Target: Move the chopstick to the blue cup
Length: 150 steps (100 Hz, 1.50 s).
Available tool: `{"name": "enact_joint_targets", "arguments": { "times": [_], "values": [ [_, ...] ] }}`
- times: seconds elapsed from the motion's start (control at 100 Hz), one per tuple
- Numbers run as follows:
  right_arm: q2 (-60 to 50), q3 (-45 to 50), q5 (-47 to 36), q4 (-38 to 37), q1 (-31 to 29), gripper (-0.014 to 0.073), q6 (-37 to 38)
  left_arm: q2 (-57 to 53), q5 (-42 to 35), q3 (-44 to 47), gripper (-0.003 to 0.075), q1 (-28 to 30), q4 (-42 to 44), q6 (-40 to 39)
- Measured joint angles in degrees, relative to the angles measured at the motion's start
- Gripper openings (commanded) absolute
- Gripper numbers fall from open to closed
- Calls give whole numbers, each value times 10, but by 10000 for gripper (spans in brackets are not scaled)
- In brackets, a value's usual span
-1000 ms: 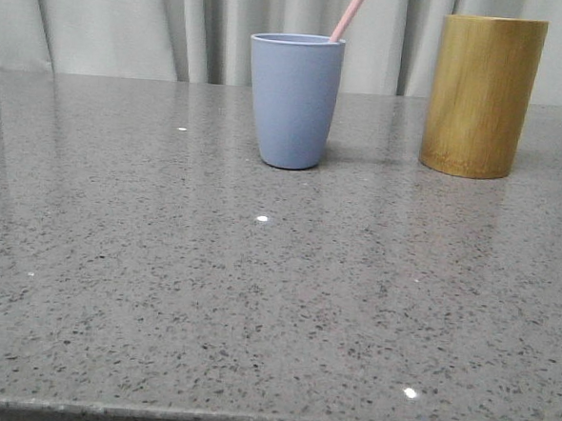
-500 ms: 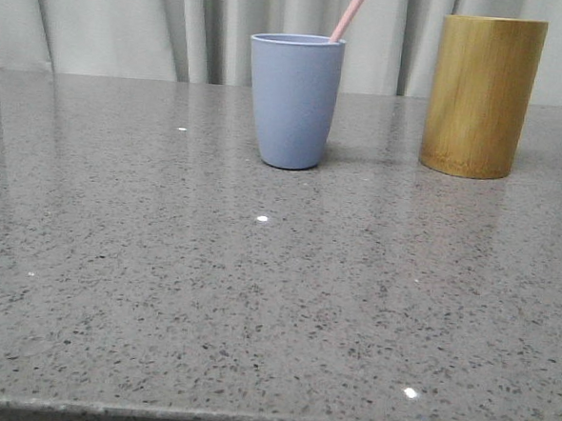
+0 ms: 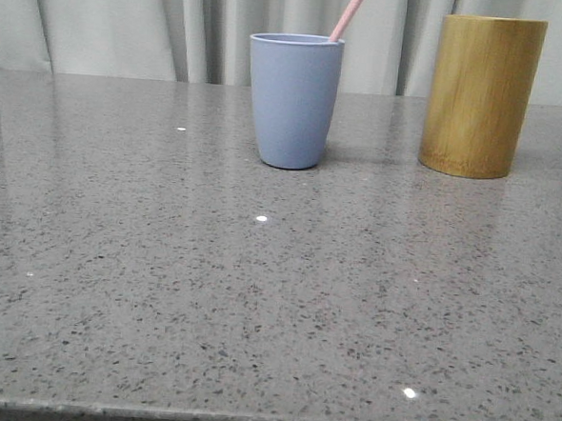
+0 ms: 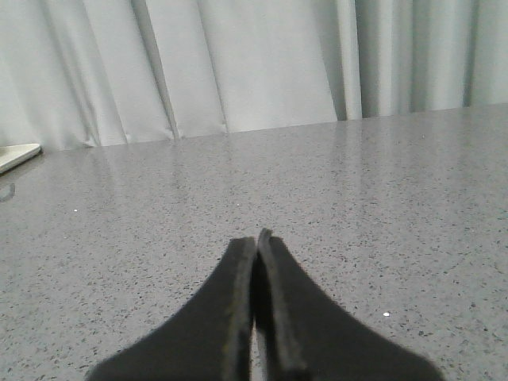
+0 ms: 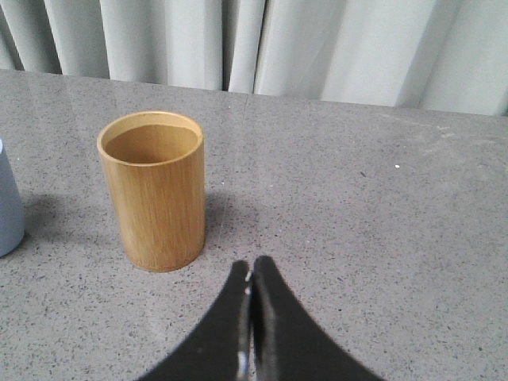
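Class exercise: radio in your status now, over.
Left gripper shut, right gripper shut, both empty. Chopstick stands in blue cup. Nothing obstructing.

left gripper (image 4: 255,242) jaws pressed together, right gripper (image 5: 252,270) likewise

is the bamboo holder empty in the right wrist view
Yes, the bamboo holder shows a bare interior, nothing standing in it.
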Motion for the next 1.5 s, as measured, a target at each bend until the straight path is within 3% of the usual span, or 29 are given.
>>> {"name": "enact_joint_targets", "arguments": {
  "times": [0.76,1.01,1.25,1.5],
  "values": [
    [-34,30,-5,-1,-1,-67,-5,0,0,0,-19,0,1,0],
    [-162,147,-52,18,-1,-67,-39,0,0,0,-19,0,1,0],
    [-322,301,-80,99,-9,-67,-126,0,0,0,-19,0,1,0],
    [-346,401,-140,128,-49,-67,-139,0,1,0,-19,0,1,0]
  ]
}}
